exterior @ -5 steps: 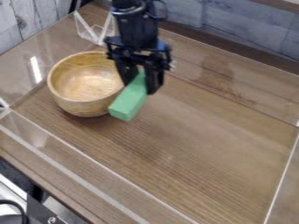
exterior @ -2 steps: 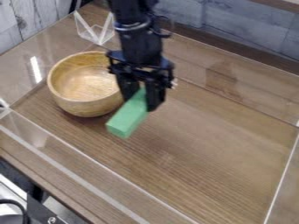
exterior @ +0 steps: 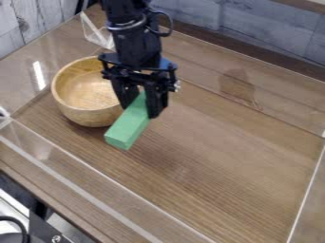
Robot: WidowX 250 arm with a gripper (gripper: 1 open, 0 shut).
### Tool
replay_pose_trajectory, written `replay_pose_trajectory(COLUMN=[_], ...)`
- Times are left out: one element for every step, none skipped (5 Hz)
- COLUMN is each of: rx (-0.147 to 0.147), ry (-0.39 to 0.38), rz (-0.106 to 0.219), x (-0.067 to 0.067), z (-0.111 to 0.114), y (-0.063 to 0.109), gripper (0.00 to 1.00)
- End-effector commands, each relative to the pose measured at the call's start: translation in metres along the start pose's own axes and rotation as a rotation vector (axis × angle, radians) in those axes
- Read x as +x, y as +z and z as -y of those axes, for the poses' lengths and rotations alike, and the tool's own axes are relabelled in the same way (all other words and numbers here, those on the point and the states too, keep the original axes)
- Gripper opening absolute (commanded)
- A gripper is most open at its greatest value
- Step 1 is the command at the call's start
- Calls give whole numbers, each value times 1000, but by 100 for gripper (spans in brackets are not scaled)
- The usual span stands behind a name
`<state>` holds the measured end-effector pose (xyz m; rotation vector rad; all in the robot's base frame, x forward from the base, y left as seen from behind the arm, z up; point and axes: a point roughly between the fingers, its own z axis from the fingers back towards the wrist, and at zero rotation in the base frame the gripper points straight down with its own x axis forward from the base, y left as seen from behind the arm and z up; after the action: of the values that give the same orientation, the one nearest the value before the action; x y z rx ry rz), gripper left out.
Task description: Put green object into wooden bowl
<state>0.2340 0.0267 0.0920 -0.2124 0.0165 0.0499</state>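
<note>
Gripper pointing steeply down, its jaws partly open and clamped on the upper end of the green object, which hangs tilted from between them, its lower end reaching down toward the bench; whether that end touches the wood cannot be told. The wooden bowl sits just beside the gripper, on the same side as the block's hanging end, and holds nothing visible.

By its look the block is stiff and light, with plain matte faces that should not slip much between the fingers. Held by one end as it is, it may swing or pivot; a hold nearer the middle across its narrow width would carry it steadier. The bowl looks thick-walled and heavy enough to stay put if the block taps its rim.

Count: one green block, one bowl, one gripper. A clear low wall edges the bench below the gripper.
</note>
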Motion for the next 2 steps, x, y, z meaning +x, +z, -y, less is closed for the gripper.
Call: replay_pose_trajectory(rx=[9,8], ry=[0,-1], rz=[49,48], x=[12,14], z=[-7,-12], y=[12,7], gripper=[0,0])
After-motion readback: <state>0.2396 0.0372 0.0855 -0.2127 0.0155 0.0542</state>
